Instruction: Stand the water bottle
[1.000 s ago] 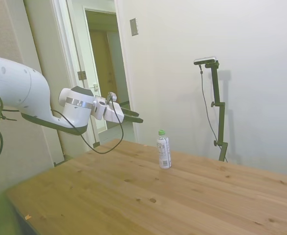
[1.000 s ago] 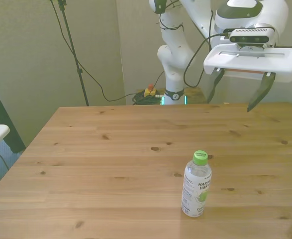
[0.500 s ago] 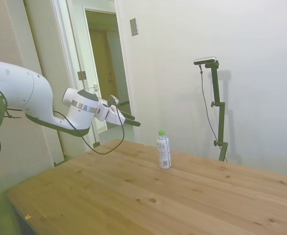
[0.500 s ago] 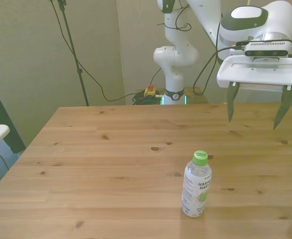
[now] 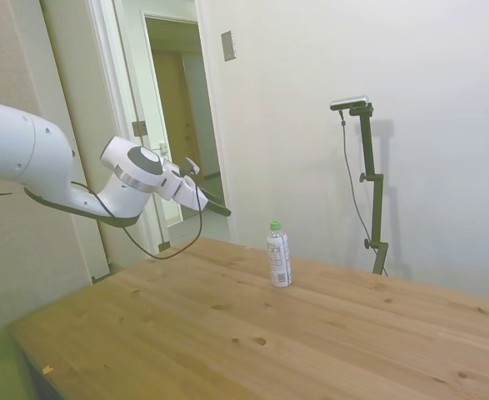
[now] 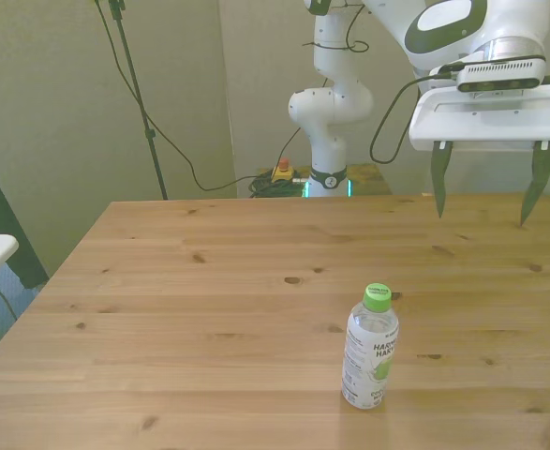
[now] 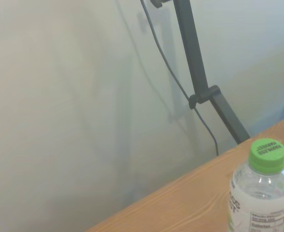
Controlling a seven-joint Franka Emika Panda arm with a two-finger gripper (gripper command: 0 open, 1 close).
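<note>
The bottle [image 6: 370, 348] is seen standing upright on the table [image 6: 190, 309], green cap up, toward the near edge in the front view and a little to that view's right of the middle. Nothing is touching it. The task is therefore judged to be essentially done, and the step in hand is being read as the clearing of the arm from the scene. No further grasp is being called for; any next move is judged to need only a path kept well away from the bottle, so that it is not knocked over.

The gripper [image 6: 485, 194] is being held high above the table's far side, well apart from the bottle. Its fingers are spread wide and are holding nothing. In the side view the gripper [image 5: 215, 203] is being pointed forward and slightly downward.
</note>
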